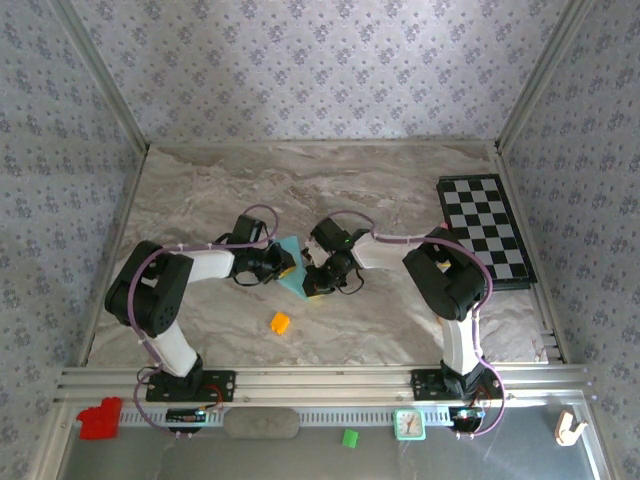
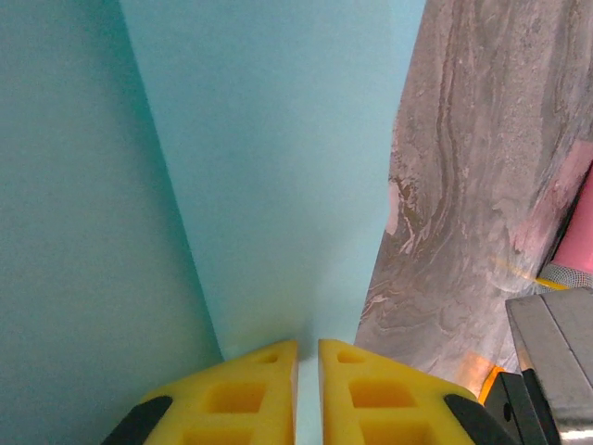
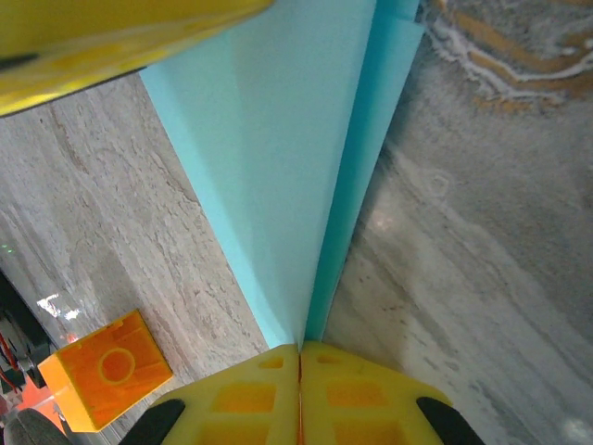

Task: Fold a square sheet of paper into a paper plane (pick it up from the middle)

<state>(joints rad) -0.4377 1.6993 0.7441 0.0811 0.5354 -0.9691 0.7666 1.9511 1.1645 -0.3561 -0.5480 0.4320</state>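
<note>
teal-blue sheet of paper (image 1: 291, 250) is sitting between the left gripper (image 1: 283, 266) and the right gripper (image 1: 318, 281) in the top view, both arms bending inward. open marble table (image 1: 330, 180) is stretching beyond the jaws, an orange cube (image 1: 280, 322) lying on their near side, a checkered board (image 1: 485, 230) well off to the right.

in the left wrist view, yellow fingers (image 2: 232, 399) are slightly apart over the sheet (image 2: 259, 185), bare marble running alongside on the right.

in the right wrist view, yellow fingers (image 3: 241, 399) are pressing together on the creased sheet (image 3: 278, 167), its layers fanning ahead, the cube (image 3: 102, 371) resting left of the jaws.
</note>
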